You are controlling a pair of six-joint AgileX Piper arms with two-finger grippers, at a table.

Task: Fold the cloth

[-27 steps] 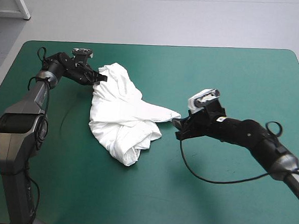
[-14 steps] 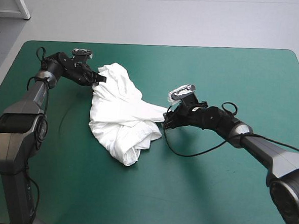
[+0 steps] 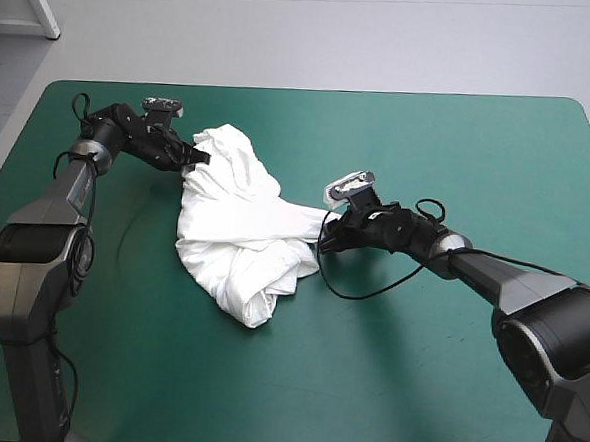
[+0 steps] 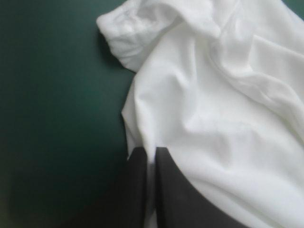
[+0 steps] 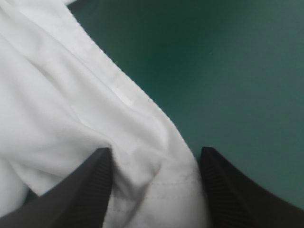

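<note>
At the far left of the teal-green bench (image 3: 430, 149) the left gripper (image 3: 193, 158) lies low, at the far-left corner of the T-shirt (image 3: 239, 228). In the left wrist view its black fingers (image 4: 137, 190) are all but closed, with a thin fold of white cloth caught between them, so it has the T-shirt in its grip. That hold reads as an anchor: one corner is pinned so that the rest can be drawn out against it.

The T-shirt lies left of the bench's middle as a crumpled heap. None of it is spread flat. A thick rolled lump sits toward the near edge and a narrow tongue of cloth runs out to the right.

The right gripper (image 3: 326, 238) sits at the tip of that tongue. In the right wrist view its fingers (image 5: 90, 185) stand apart, one on each side of a stitched hem. The cloth lies between them but is not pinched. It seems placed there to take the hem, which gives a firm edge opposite the left hold. The folding proper looks not yet begun, since the heap must first be opened out. The likely next move is to close on the hem and draw it away from the left gripper. The risk is that the fingers catch more than one layer, or slip off the thin edge
</note>
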